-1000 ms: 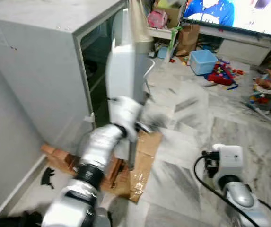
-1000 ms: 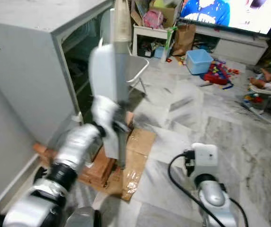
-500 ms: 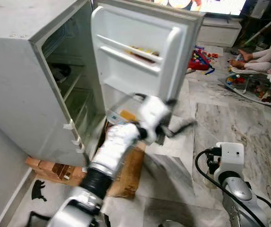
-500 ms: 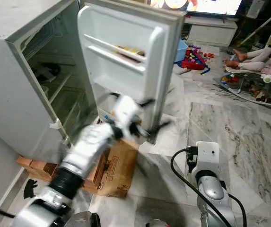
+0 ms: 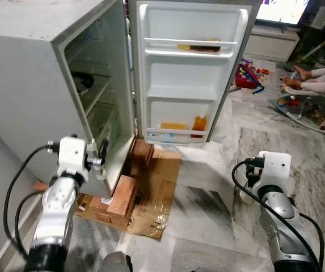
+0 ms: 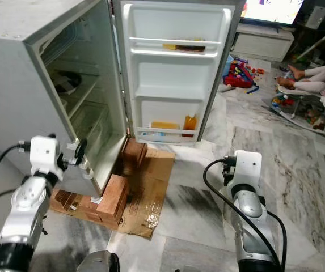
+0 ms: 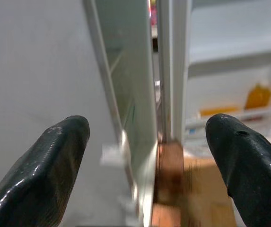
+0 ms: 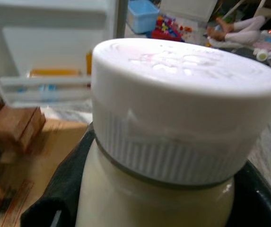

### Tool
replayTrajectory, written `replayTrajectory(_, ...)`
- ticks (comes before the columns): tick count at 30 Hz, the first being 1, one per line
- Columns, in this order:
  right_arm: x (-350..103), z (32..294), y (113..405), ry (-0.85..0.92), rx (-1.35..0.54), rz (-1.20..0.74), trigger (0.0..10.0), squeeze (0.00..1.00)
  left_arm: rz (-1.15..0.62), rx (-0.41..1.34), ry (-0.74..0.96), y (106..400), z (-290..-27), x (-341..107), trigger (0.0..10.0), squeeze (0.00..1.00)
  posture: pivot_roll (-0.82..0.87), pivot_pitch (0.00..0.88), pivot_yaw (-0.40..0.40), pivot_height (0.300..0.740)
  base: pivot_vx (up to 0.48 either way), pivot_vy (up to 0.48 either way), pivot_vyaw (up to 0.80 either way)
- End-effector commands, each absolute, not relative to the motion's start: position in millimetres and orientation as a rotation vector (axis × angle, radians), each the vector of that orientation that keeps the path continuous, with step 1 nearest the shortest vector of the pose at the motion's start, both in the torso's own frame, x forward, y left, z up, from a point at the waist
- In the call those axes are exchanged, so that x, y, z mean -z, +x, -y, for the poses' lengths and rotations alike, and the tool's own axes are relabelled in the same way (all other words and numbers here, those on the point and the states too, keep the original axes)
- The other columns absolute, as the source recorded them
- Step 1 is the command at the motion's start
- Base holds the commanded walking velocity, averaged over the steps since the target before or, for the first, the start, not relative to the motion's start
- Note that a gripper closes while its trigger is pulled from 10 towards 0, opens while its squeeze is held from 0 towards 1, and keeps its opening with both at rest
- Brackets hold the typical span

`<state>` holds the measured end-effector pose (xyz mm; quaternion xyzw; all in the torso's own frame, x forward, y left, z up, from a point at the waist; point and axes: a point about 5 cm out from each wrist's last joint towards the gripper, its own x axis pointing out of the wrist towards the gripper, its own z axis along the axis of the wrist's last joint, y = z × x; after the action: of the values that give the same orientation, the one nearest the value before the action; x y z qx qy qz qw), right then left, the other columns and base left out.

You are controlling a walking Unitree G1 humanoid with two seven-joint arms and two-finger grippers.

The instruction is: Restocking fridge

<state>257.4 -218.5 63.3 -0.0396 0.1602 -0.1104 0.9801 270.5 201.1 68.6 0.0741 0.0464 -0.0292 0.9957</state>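
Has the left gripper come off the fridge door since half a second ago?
Yes. The left gripper has drawn back from the open fridge door and now sits open beside the cabinet's front edge.

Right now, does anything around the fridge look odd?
Yes. The fridge stands raised on bricks over flattened cardboard instead of on the floor. Toys lie scattered beyond the open door.
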Motion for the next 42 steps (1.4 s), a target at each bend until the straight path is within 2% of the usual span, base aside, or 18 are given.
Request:
replayTrajectory(1,-72,218,264,-0.101,0.214,-0.274,10.0,0.00,-0.052,0.061,0.159,272,-196,-77,10.0,0.00,0.06,0.000,-0.050,0.716,0.000,0.000,0.00)
replayTrajectory(6,-77,215,274,-0.101,0.202,-0.238,10.0,0.00,-0.017,0.027,0.156,273,-192,-82,10.0,0.00,0.05,0.000,-0.058,0.716,0.000,-0.217,0.00)
replayTrajectory(10,-81,211,275,-0.062,0.181,-0.198,10.0,0.00,-0.006,0.002,0.158,278,-195,-85,10.0,0.00,0.05,0.000,-0.062,0.716,0.000,-0.476,0.00)
replayTrajectory(25,-85,209,276,-0.096,0.158,-0.165,10.0,0.00,-0.008,-0.007,0.153,281,-193,-85,10.0,0.00,0.04,0.000,-0.056,0.716,0.000,-0.471,0.00)
replayTrajectory(32,-85,208,277,-0.098,0.159,-0.157,10.0,0.00,-0.007,-0.005,0.163,283,-194,-85,10.0,0.00,0.04,0.000,-0.053,0.716,0.278,-0.386,0.66)
replayTrajectory(35,-85,207,277,-0.097,0.157,-0.154,10.0,0.00,-0.010,-0.006,0.159,283,-193,-84,10.0,0.00,0.04,0.000,-0.054,0.716,0.319,-0.355,0.00)
replayTrajectory(42,-87,205,277,-0.099,0.155,-0.145,10.0,0.00,0.001,0.003,0.147,283,-195,-86,10.0,0.00,0.05,0.000,-0.054,0.716,0.000,0.000,0.00)
